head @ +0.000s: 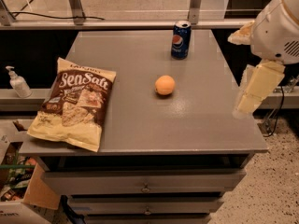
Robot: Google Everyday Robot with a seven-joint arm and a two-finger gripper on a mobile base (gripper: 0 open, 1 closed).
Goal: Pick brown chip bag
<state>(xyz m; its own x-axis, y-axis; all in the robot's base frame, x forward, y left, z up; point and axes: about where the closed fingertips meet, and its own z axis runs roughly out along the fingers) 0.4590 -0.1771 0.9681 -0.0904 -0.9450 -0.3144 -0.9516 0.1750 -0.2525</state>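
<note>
Brown chip bag (74,104) reads "Sea Salt" (can (181,39): Pepsi); gripper (248,102) far right.

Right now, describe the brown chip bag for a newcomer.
On the grey table, look front-left, opposite the pale gripper beside its right edge. The crinkly brown-and-yellow "Sea Salt" bag lies flat, dwarfing the blue can and round orange object.

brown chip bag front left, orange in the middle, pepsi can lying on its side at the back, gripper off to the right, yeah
Not quite: the camera view shows the pepsi can standing upright at the back. The rest holds: brown chip bag flat at the table's front left, orange in the middle, gripper beyond the right edge.
</note>
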